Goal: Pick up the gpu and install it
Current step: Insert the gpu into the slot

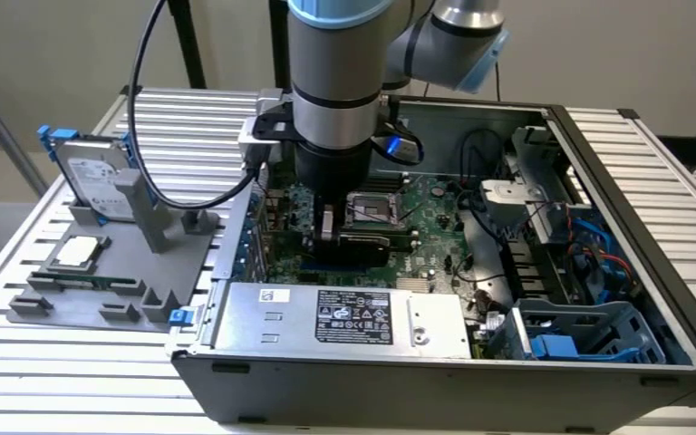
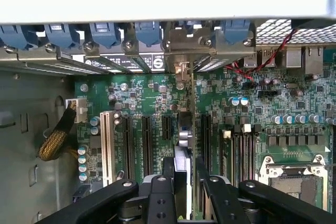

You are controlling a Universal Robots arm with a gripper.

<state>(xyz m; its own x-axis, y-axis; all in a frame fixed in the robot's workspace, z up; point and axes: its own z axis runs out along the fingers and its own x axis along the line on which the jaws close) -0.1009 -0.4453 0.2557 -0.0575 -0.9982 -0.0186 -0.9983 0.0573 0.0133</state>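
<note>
My gripper (image 1: 327, 241) reaches down inside the open computer case (image 1: 638, 181), low over the green motherboard (image 1: 433, 204). It is shut on the gpu (image 1: 369, 246), whose dark face stands upright just above the board. In the wrist view the gpu (image 2: 184, 132) shows edge-on between my black fingers (image 2: 168, 167), gripper (image 2: 185, 169). It runs up to its silver bracket (image 2: 181, 51) at the case's rear wall. The card stands in line with the black expansion slots (image 2: 128, 145); I cannot tell whether its edge is seated in one.
A grey fixture (image 1: 94, 304) at the exterior view's left holds a blue-framed hard drive (image 1: 91, 179), a processor (image 1: 76, 252) and a memory stick (image 1: 76, 279). The power supply (image 1: 336, 317) sits along the case's near edge. Cables (image 1: 572, 249) and a drive cage (image 1: 590, 331) crowd the right.
</note>
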